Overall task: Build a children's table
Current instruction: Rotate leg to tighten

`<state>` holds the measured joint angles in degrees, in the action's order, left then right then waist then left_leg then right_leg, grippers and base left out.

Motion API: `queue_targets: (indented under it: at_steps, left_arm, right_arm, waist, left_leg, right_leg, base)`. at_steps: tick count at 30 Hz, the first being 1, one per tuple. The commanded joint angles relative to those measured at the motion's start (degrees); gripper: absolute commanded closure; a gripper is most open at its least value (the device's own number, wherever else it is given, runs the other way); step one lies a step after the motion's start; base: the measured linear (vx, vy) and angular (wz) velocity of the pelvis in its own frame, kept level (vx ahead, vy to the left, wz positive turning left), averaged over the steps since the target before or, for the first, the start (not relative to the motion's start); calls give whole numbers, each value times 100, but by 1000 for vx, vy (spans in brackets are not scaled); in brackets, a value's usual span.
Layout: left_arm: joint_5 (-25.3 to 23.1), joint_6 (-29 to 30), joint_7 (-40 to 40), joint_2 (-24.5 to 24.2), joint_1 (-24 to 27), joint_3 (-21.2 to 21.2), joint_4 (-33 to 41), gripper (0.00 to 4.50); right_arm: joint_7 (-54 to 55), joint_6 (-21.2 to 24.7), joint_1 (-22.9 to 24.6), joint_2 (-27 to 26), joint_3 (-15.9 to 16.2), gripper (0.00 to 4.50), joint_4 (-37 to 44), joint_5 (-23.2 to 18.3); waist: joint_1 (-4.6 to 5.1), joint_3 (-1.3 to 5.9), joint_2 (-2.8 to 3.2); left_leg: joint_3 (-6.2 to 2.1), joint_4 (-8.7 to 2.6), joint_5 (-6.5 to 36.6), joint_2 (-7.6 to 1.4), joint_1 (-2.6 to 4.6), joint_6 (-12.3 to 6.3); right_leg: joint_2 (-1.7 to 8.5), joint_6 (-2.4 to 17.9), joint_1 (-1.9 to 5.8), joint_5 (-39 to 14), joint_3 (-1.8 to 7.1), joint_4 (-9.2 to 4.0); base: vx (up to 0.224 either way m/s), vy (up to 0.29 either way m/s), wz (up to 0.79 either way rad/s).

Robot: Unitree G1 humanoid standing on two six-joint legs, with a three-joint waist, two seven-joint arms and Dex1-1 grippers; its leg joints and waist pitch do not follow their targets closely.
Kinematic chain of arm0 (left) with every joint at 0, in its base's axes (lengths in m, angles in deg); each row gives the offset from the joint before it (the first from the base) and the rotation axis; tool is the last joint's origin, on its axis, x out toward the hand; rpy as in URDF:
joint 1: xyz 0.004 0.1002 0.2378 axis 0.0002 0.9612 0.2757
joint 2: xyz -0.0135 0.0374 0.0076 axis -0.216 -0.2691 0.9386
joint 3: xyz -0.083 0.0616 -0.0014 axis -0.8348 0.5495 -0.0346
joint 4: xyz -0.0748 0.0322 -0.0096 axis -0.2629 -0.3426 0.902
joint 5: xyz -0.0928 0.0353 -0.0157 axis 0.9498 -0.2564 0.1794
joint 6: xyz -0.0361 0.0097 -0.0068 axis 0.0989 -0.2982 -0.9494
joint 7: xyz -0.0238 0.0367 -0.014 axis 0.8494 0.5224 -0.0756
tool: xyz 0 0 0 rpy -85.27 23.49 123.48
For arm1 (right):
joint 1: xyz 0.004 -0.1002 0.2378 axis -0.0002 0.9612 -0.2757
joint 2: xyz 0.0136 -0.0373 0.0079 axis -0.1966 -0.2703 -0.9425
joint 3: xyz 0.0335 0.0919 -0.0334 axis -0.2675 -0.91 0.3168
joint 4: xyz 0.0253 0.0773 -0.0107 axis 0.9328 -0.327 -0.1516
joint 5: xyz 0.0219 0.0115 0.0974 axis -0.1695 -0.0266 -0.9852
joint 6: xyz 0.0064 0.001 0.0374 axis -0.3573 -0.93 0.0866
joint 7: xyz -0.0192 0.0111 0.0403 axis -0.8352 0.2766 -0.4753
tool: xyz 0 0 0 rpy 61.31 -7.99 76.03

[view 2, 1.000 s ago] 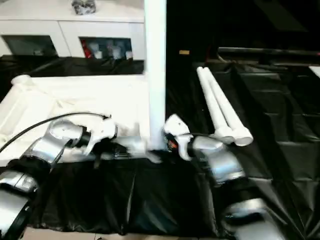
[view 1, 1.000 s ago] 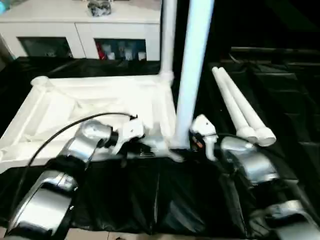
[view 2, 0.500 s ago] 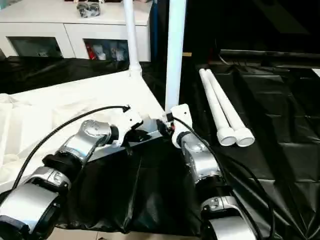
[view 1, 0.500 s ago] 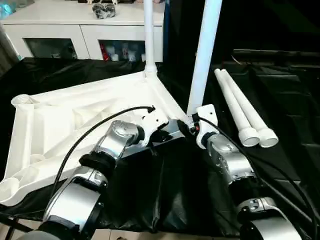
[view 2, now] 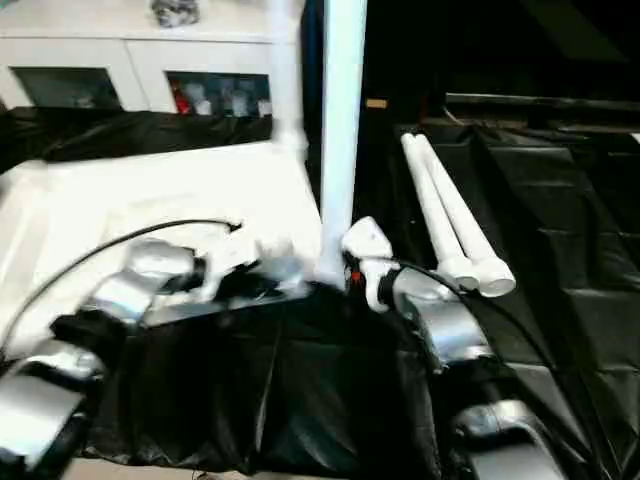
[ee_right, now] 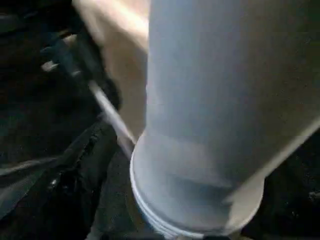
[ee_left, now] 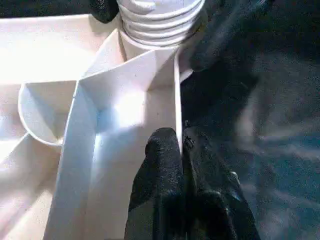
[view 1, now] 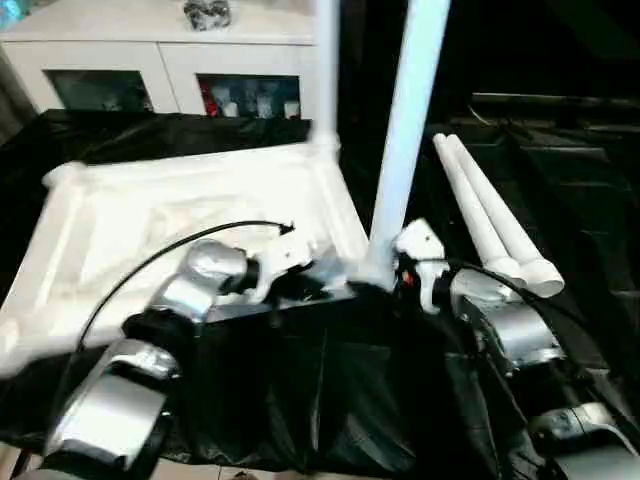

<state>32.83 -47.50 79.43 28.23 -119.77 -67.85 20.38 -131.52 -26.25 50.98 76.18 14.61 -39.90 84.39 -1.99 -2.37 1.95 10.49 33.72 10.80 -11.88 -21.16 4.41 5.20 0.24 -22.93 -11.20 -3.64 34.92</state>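
Silver forearms converge at the tabletop's (view 1: 180, 215) near corner leg (view 1: 405, 140).

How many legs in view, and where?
4. Two stand upright in the tabletop: far corner leg and near corner leg by the right gripper. Two spare legs lie side by side on the black sheet.

You have a white tabletop (view 1: 180, 200) with a ribbed white underside, lying on a glossy black sheet (view 1: 330, 400). The upright leg (view 1: 405, 140) reads pale bluish white; the two spare legs (view 1: 490, 225) beside it are plain white. Your forearms (view 1: 205, 275) are silver, with a black cable (view 1: 150, 265) looping over the left one. The left pincer (ee_left: 181, 150) has black fingers (ee_left: 162, 165). Behind, the cabinet (view 1: 170, 60) is white with dark glass doors showing red items inside.
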Motion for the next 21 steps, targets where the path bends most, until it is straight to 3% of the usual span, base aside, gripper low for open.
queue_targets:
  at_steps: [1, 5, 13, 16, 18, 21]
  left_arm:
    - [-29, -111, 364, 54, 76, 273, 108, 450]
    - [-86, -227, 543, -54, 44, 316, 15, 450]
    - [-55, -252, 549, -30, 49, 278, -52, 450]
    - [-45, -121, 400, 58, 46, 221, -92, 450]
    - [-90, 17, 29, 175, -13, 162, -183, 450]
    - [-129, 267, -495, 355, -129, 62, -335, 450]
  right_arm:
    - [-310, 58, -5, -9, 194, 42, 102, -66]
    - [-612, 76, -42, 109, 365, 80, 83, -26]
    - [-592, 288, 75, -45, 314, 153, 305, -235]
    - [-284, 420, 219, -260, 150, 168, 409, -373]
    - [373, 465, 267, -526, -51, 173, 318, -325]
    - [1022, 504, 242, -778, -214, 175, 133, -220]
  waist:
    - [10, 323, -22]
    - [1, 324, -37]
    - [-8, 347, -30]
    - [-15, 342, -34]
    - [1, 318, -40]
    - [54, 284, -34]
  left_leg:
    - [-2, -392, 1248, -142, 61, -389]
    - [-2, -389, 1210, -135, 60, -336]
    - [-2, -374, 968, -136, 55, -390]
    - [2, -375, 953, -134, 55, -391]
    - [1, -393, 1103, -127, 58, -325]
    - [-12, -430, 1568, -115, 103, -99]
  right_leg:
    - [256, 1596, 306, -621, 221, -398]
    - [262, 1558, 306, -692, 231, -399]
    - [256, 1615, 313, -341, 224, -359]
    - [257, 1600, 310, -359, 227, -360]
    - [261, 1544, 293, -652, 227, -398]
    - [268, 1343, 247, -1551, 236, -493]
  base:
    - [0, 0, 0]
    - [0, 0, 0]
    - [0, 0, 0]
    - [0, 0, 0]
    - [0, 0, 0]
    - [0, 0, 0]
